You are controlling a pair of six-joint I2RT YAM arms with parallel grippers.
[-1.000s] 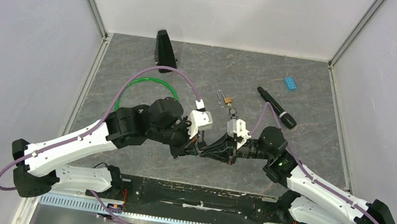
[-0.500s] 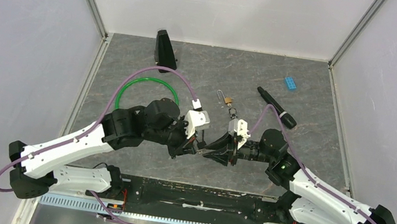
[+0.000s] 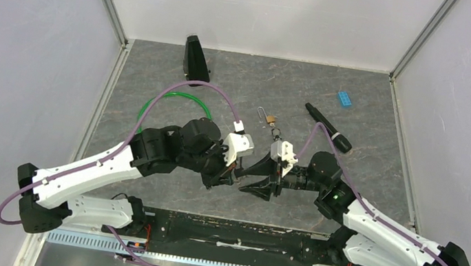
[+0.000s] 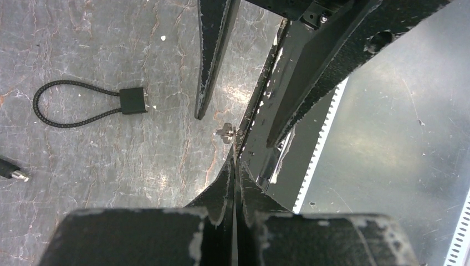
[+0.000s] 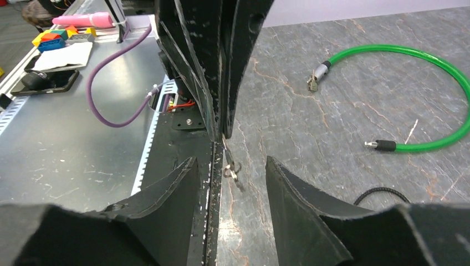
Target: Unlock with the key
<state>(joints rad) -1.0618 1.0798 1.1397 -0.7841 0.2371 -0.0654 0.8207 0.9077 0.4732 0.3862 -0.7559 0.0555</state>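
Left end effector point(image 4: 235, 158): we see its fingers pressed together, clamped on the small silver key point(image 5: 227, 155), which hangs from their tips well above the grey stone-pattern tabletop point(image 3: 372, 131).
Right end effector point(image 5: 231, 162): its fingers stand apart, one on each side of the key; we see no contact with it.
Small brass padlock point(image 3: 271, 119): it lies on the tabletop at 12 o'clock from both end effectors, near them, apart from the key.
Green cable loop point(image 3: 178, 97): we find it at 10 o'clock from the end effectors.
Black cord loop point(image 4: 83, 105): flat on the tabletop.
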